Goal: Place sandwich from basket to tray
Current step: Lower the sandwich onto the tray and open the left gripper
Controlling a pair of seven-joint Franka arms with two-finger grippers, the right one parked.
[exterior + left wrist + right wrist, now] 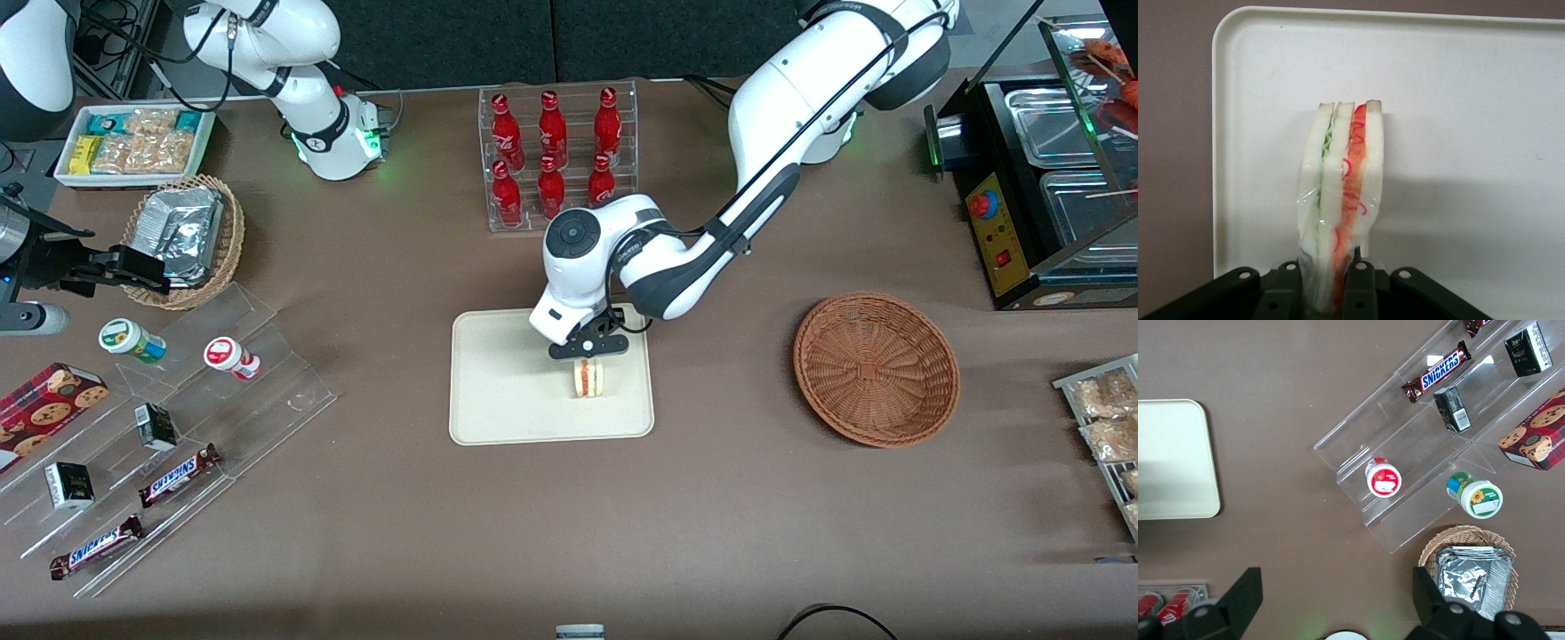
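My left gripper [588, 353] is over the cream tray [507, 391], toward the tray's end nearer the working arm. It is shut on the sandwich [588, 379], a wedge of white bread with a green and red-orange filling in clear wrap. The left wrist view shows the sandwich [1341, 180] clamped between the black fingers [1363, 288], pointing down at the tray [1471, 100]. I cannot tell whether it touches the tray. The reddish-brown wicker basket [876, 369] stands empty beside the tray, toward the working arm's end of the table.
A clear rack of red bottles [556, 156] stands farther from the front camera than the tray. Toward the parked arm's end are a tan basket of foil packets [187, 236], a clear tiered stand with snacks [178, 427] and a white snack box [133, 142]. A food warmer [1049, 178] is at the working arm's end.
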